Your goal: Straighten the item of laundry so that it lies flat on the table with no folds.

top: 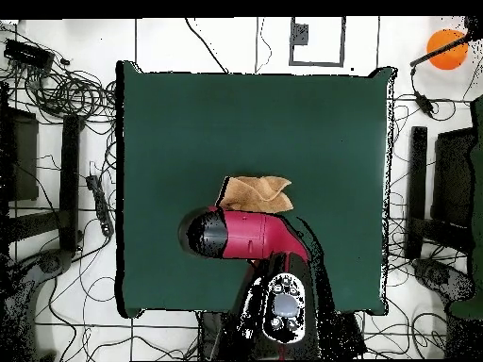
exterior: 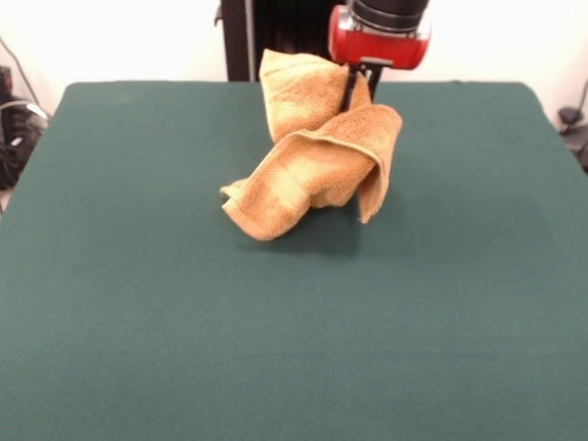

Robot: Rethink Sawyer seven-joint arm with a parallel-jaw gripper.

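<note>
The front view shows the towel (exterior: 317, 161) bunched and lifted, hanging from the gripper (exterior: 354, 92) in the upper centre of the frame, its lower corner touching the table (exterior: 138, 303) to the lower left. Overhead, the arm (top: 247, 236) hides the gripper; only a crumpled strip of towel (top: 255, 193) shows, its long axis left-right. The jaws appear closed on the towel's upper fold

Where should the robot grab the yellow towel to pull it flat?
Probably the low corner of the towel, resting on the table, approached from above. The gripper has the upper part bunched and lifted, so that loose hemmed corner is the clearest edge to pull outward.
</note>
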